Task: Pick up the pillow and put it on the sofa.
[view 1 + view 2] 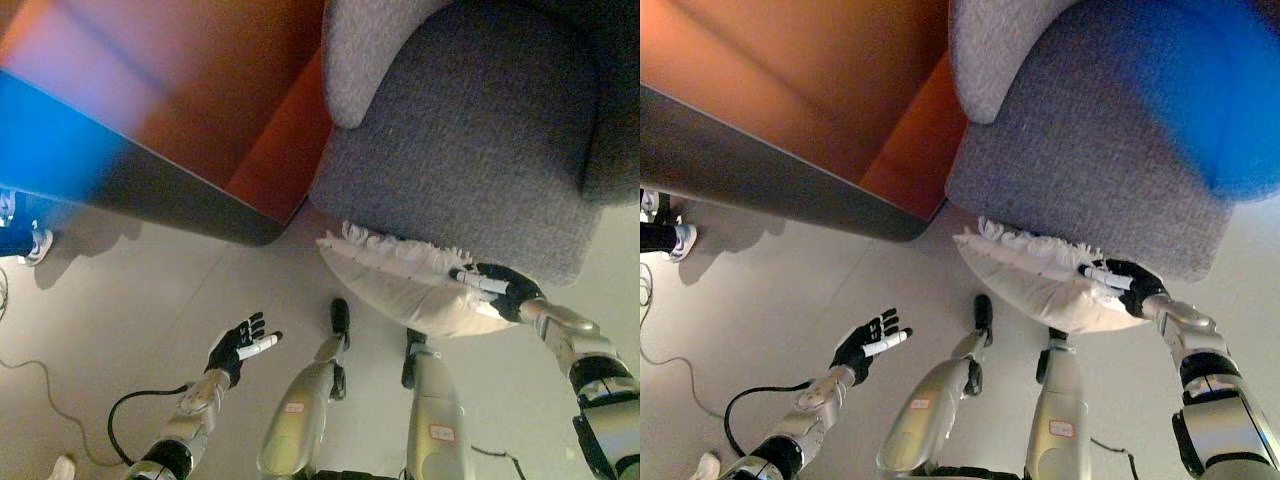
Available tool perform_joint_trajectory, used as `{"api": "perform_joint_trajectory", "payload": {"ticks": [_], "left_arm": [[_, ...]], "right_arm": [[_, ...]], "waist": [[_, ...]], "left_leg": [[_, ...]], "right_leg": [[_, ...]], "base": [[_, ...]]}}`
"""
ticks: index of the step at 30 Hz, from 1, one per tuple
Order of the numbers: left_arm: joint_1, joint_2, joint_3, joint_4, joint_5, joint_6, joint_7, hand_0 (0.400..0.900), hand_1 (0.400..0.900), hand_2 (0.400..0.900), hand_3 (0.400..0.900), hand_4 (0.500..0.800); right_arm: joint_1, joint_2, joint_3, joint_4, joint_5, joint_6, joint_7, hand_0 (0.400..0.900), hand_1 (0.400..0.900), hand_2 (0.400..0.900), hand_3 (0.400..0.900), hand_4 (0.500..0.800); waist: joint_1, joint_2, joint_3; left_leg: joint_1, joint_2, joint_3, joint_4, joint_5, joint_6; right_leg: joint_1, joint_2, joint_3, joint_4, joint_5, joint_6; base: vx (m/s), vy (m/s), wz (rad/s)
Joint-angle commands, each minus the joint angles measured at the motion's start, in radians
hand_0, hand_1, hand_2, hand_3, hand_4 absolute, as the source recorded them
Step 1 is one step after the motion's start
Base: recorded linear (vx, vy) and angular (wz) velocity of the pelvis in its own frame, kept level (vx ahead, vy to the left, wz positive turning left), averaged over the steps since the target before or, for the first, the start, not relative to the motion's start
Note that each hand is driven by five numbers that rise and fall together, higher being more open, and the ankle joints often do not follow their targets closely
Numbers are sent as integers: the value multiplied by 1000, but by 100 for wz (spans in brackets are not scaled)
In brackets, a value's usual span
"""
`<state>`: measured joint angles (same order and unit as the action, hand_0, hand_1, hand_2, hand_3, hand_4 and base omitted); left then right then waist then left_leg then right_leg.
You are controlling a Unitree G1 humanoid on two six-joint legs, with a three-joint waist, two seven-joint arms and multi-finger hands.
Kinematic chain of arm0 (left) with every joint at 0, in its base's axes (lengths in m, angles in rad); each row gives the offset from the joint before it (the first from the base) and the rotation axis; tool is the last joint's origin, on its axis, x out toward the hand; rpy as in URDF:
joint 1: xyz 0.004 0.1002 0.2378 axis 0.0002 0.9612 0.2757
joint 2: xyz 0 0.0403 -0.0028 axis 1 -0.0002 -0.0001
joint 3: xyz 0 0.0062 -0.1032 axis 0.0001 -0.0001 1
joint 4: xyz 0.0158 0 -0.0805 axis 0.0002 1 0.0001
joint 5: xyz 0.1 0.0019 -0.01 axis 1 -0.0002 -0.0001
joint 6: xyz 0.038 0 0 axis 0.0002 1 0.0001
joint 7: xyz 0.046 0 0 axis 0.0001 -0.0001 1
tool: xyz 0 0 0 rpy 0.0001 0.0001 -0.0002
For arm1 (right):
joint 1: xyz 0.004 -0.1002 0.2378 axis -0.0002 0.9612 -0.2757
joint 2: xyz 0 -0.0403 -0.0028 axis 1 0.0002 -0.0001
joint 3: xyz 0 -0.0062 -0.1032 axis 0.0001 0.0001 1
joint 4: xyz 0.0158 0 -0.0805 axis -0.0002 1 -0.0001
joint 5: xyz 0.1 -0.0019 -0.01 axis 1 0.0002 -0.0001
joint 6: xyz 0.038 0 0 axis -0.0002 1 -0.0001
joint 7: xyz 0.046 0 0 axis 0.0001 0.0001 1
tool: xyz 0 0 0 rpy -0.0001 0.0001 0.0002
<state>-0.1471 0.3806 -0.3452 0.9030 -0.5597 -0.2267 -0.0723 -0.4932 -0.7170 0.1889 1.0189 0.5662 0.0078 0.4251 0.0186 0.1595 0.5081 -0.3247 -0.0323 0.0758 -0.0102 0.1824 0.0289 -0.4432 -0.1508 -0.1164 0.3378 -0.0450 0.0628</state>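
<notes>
A white pillow (405, 285) with a fringed edge hangs in the air just in front of the grey sofa's (470, 150) seat front. My right hand (497, 288) is shut on the pillow's right end and holds it off the floor. In the right eye view the pillow (1035, 275) and the right hand (1120, 283) show the same way. My left hand (240, 345) is open and empty, held out over the floor to the left, well apart from the pillow.
An orange-brown cabinet or table (190, 100) with a dark edge stands left of the sofa. A person's shoe (38, 245) shows at the far left edge. A light floor (130, 300) lies below.
</notes>
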Motion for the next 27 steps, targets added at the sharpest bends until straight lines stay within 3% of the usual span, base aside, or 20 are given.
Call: {"api": "perform_joint_trajectory", "payload": {"ticks": [1, 5, 14, 23, 27], "left_arm": [[89, 27, 47, 76, 53, 11, -18, 900, 900, 900, 900, 800], [117, 14, 76, 159, 88, 23, -26, 900, 900, 900, 900, 800], [167, -17, 139, 257, 161, 77, -12, 900, 900, 900, 900, 800], [194, -39, 164, 335, 213, 120, 4, 900, 900, 900, 900, 800], [201, -41, 171, 368, 237, 134, 10, 900, 900, 900, 900, 800]], "right_arm": [[-10, -36, -82, -135, 63, -101, 116, 400, 400, 400, 400, 500], [50, -17, -104, -180, 52, -96, 148, 400, 400, 400, 400, 500], [91, -30, -126, -329, 40, -28, 134, 400, 400, 400, 400, 500], [-43, -184, -105, -374, 95, 35, 170, 400, 400, 400, 400, 500], [-184, -269, -68, -301, 136, 96, 191, 400, 400, 400, 400, 500]], "waist": [[-23, -84, -91], [-23, -112, -150], [-19, -166, -261], [8, -231, -347], [32, -260, -382]], "left_leg": [[47, -8, 15, 135, -214, -66], [134, -1, 17, 59, -210, -63], [255, 4, 25, -17, -211, -63], [332, 14, 28, -35, -230, -61], [356, 20, 26, -34, -240, -61]], "right_leg": [[93, 19, -35, -132, 26, 17], [180, 24, -37, -192, 34, 33], [304, 34, -46, -281, 57, 46], [402, 48, -69, -334, 66, 44], [440, 56, -76, -349, 66, 42]], "base": [[139, -46, 0], [125, -33, 0], [114, -29, 2], [90, -30, 3], [135, -47, 6]]}}
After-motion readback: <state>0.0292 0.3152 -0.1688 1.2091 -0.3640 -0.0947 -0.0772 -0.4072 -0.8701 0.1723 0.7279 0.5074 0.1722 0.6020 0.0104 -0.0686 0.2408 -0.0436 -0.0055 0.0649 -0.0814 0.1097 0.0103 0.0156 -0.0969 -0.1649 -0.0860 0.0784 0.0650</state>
